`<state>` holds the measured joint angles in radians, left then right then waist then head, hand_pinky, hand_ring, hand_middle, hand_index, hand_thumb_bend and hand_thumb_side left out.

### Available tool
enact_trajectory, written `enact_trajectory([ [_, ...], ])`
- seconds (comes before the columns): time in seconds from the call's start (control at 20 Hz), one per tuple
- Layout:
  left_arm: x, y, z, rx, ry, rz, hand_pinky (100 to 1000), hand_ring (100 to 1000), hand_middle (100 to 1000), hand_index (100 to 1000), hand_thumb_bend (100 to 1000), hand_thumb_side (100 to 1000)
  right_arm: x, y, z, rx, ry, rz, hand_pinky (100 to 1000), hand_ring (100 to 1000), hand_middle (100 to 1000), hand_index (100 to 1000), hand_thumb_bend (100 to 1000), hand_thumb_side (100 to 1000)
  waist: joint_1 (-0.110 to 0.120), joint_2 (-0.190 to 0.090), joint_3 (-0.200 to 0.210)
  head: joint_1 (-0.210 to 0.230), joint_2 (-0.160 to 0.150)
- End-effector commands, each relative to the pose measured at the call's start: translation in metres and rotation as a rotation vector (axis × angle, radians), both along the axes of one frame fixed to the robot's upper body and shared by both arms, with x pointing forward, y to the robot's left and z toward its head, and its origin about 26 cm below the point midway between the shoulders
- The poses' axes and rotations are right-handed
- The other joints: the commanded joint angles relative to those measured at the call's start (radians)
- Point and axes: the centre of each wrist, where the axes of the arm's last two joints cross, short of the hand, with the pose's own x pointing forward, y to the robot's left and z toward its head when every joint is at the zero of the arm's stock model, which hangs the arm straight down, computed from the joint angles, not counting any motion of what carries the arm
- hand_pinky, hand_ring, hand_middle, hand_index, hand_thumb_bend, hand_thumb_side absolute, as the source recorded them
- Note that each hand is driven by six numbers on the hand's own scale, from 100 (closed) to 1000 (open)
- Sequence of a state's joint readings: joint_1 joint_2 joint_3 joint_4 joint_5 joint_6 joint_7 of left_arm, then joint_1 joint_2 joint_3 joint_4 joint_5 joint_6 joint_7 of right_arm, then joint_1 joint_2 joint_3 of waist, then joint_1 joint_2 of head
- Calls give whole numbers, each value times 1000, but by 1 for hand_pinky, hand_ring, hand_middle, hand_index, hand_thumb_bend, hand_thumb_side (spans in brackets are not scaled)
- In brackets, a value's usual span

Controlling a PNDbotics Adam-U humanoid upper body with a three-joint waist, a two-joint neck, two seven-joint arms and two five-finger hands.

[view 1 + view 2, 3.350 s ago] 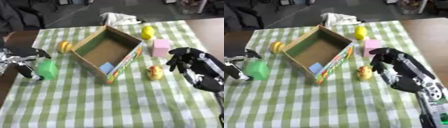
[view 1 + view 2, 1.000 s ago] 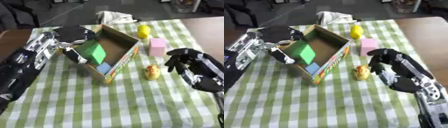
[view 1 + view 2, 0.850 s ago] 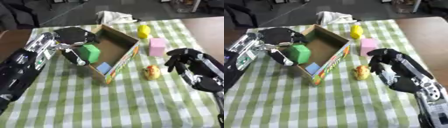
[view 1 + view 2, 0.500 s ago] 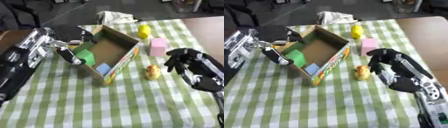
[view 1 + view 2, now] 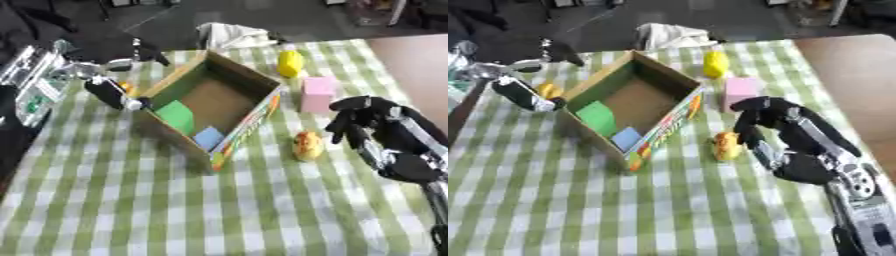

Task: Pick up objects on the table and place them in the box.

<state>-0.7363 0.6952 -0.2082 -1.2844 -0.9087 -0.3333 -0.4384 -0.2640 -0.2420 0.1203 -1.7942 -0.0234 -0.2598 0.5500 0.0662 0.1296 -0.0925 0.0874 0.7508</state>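
Left eye view: the cardboard box (image 5: pixel 213 105) sits upper middle on the checked worktop (image 5: pixel 131 200), a green block (image 5: pixel 178 116) and a blue piece (image 5: pixel 208 138) inside. The left hand (image 5: pixel 114 90), upper left beside the box wall, shows released fingers; it should lift clear without nudging that wall.

Right eye view: the right hand (image 5: pixel 776 127), fingers curled on nothing, hangs beside a small yellow-orange toy (image 5: pixel 727 145). The pink block (image 5: pixel 741 92) and yellow object (image 5: pixel 715 64) crowd the upper side; the lower worktop offers room.

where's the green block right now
The green block lies inside the cardboard box, against its left wall, just beside the blue block.
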Motion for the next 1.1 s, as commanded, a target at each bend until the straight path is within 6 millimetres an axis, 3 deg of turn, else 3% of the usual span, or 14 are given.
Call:
enact_trajectory([
  [0.05,1,39,11,-61,-34,167,742,765,775,904,201,298,1,1,10,-1,-33,8,661,496,530,794,100,444,-2,-6,-4,4,-21],
  [0.2,6,57,-1,-143,-8,278,734,757,775,904,161,294,1,3,12,0,-37,18,660,496,530,794,100,443,-4,-1,-10,8,-26],
  [0.5,19,65,-37,-229,45,425,727,751,771,902,131,295,2,7,15,8,-46,34,660,496,530,794,100,445,-10,9,-19,15,-38],
  [0.8,28,65,-70,-283,60,532,722,744,770,901,114,294,3,10,17,12,-52,44,659,496,530,793,100,444,-13,19,-27,18,-44],
  [1.1,31,58,-82,-310,24,527,735,762,790,915,137,309,4,11,20,16,-62,48,658,495,529,792,100,444,-17,31,-33,19,-55],
])
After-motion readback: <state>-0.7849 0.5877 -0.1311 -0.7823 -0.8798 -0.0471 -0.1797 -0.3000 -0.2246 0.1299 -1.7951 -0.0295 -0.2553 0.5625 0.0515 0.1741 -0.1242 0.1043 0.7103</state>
